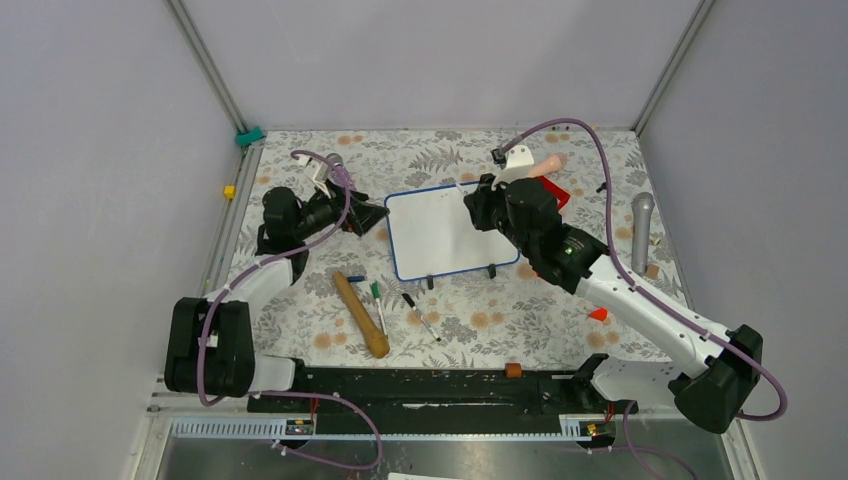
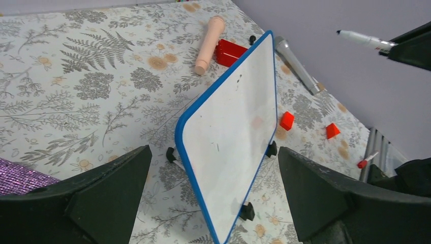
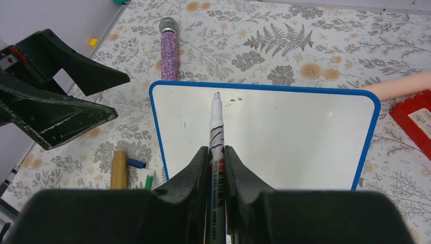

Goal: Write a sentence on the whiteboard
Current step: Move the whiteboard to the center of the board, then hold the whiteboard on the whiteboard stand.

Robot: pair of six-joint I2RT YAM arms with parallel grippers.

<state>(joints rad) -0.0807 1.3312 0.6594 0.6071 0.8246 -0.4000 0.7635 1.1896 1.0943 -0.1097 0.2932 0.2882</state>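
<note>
Blue-framed whiteboard (image 1: 450, 232), one; right claw (image 3: 217, 151) clamps one marker (image 3: 216, 119), left claw (image 1: 371, 218) gapes empty.

From above, the right arm (image 1: 560, 250) is covering the whiteboard's (image 1: 435, 235) right edge. I am not making out whether the marker (image 3: 217, 122) tip is touching the board. Its barrel is disappearing between the right fingers (image 3: 193, 178). Small dark marks (image 3: 232, 100) by the tip are showing too small to read. The red block (image 3: 414, 122) is running off the wrist view's right edge.
</note>
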